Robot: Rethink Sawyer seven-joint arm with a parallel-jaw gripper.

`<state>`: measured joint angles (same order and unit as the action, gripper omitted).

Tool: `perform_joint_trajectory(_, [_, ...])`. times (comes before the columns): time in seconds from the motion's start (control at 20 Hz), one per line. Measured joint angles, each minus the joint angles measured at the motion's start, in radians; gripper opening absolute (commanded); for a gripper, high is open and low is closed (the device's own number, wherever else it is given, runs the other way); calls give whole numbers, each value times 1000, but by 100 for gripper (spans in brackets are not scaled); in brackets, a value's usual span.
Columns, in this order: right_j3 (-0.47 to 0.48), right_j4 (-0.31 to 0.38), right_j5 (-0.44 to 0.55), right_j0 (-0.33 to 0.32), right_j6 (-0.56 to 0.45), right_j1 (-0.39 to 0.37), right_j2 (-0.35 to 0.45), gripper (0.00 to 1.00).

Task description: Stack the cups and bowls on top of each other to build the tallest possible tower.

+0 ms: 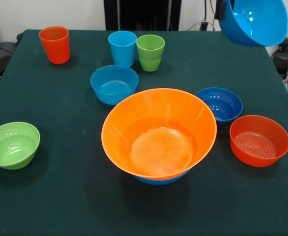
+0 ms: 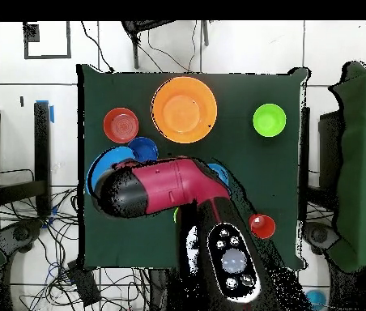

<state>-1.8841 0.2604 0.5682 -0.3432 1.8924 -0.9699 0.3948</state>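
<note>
a: how far along?
b: the wide yellow-orange plastic bowl [image 1: 158,132] sits nested on a bright blue bowl [image 1: 161,180] on the desk [image 1: 60,196].
a: the tool?
b: hidden; cannot tell its grip. another large blue bowl [image 1: 254,20] hangs aloft. cups and small bowls remain unstacked.

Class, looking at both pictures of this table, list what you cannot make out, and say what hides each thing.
- Claw: front view, hidden behind the lifted blue bowl; overhead view, under the arm.
- Cups: overhead view, blue and green ones mostly covered by the arm.
- Bottom bowl: front view, the big orange bowl hides all but a sliver.
</note>
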Motion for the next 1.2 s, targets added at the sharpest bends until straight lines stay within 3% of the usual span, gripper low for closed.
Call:
perform_joint_trajectory(0.4, [-4, -70, 91, -118, 0, -92, 81, 0])
perform_joint_trajectory(0.8, [-4, -79, 137, -254, -1, -133, 201, 0])
perform_joint_trajectory(1.1, [7, -53, 144, -335, -1, -105, 254, 0])
perform_joint_trajectory(1.2, [18, 2, 143, -350, -1, -75, 256, 0])
